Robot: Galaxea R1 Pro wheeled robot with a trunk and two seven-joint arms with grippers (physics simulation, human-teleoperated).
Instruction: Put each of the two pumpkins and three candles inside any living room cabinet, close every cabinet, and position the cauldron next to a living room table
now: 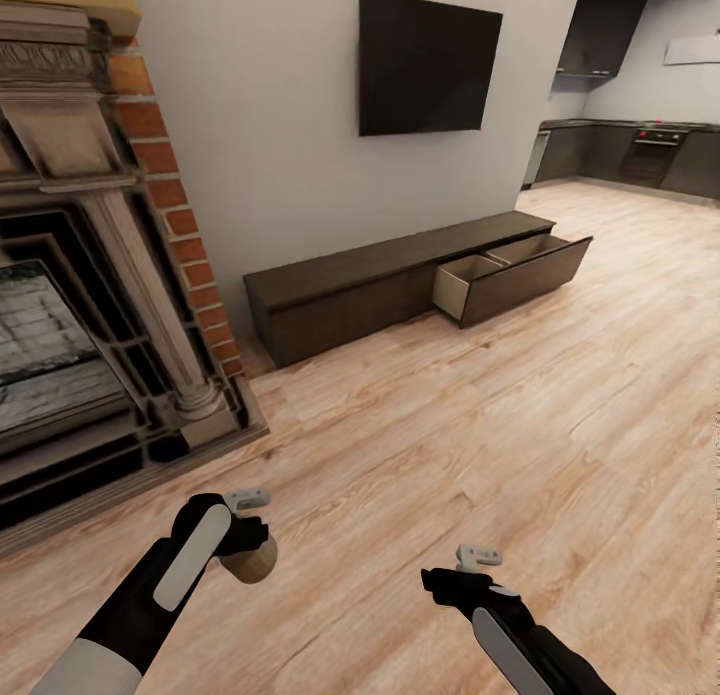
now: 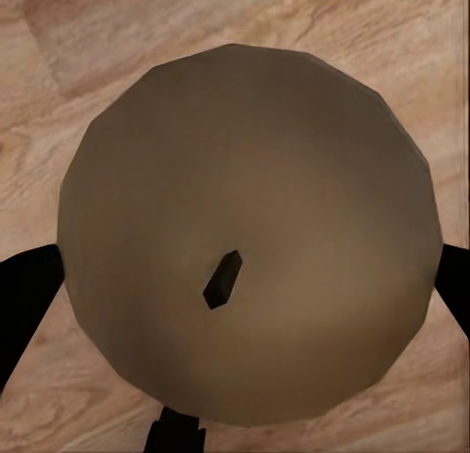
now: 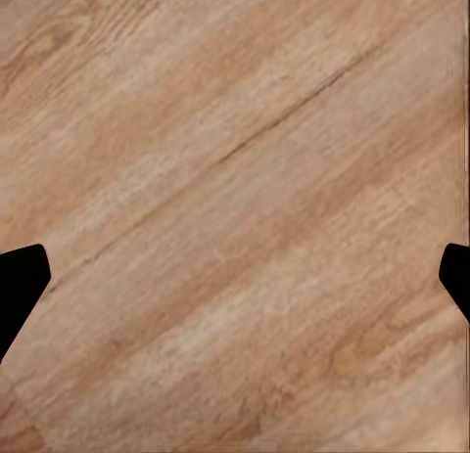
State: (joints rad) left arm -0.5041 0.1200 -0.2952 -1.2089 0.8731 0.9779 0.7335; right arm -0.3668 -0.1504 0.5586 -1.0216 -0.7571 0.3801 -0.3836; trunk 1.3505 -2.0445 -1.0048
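Note:
My left gripper is shut on a stubby tan candle, held low over the wooden floor at the lower left of the head view. In the left wrist view the candle's round top with its dark wick sits between the black fingers. My right gripper hangs open over bare floor at the lower right, its fingertips wide apart with nothing between them. The long dark brown cabinet stands against the white wall ahead, with one drawer at its right end pulled open, showing its pale inside.
A carved fireplace with a brick side fills the left. A dark TV hangs on the wall above the cabinet. A kitchen lies far right. Wooden floor stretches between me and the cabinet.

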